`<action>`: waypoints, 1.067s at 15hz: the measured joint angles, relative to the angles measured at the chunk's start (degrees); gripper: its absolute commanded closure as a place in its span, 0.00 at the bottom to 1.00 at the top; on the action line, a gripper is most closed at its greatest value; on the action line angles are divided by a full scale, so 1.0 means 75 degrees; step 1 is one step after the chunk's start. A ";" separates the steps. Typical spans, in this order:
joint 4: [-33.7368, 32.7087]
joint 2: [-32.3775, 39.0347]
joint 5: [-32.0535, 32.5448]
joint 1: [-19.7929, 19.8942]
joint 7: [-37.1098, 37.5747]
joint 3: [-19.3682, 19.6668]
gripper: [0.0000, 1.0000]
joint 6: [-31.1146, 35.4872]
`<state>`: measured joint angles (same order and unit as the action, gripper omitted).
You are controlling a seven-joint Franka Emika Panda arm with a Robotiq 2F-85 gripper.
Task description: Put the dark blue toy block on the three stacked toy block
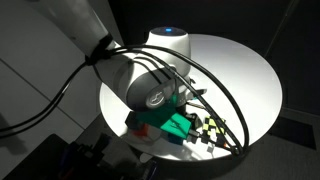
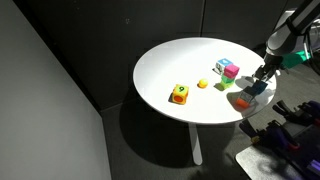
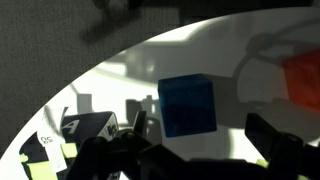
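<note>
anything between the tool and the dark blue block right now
Nothing visible. In the wrist view the dark blue toy block sits on the bare white table straight ahead of the open tool. A black block and an orange thing lie off to the sides.

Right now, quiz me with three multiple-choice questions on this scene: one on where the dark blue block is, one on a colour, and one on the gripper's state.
1. Where is the dark blue toy block? A, on the table ahead of the gripper; B, atop the pink stack; C, on the floor.
2. What colour is the table top? A, black; B, white; C, brown.
3. How is the gripper? A, open; B, shut on the block; C, out of view.

Answers: 1 A, the wrist view shows it lying on the white surface. 2 B, both exterior views show a white top. 3 A, the fingers stand wider apart than the block.
</note>
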<state>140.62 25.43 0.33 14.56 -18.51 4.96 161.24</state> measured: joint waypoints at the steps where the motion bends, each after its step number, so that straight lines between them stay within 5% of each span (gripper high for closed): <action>1: -0.0015 0.0064 0.0000 0.0039 -0.0059 -0.0015 0.00 0.0098; 16: -0.0088 0.0705 0.0051 0.1075 -0.1044 -0.1015 0.03 0.1027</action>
<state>139.96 30.72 0.72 22.62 -26.33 -2.65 168.94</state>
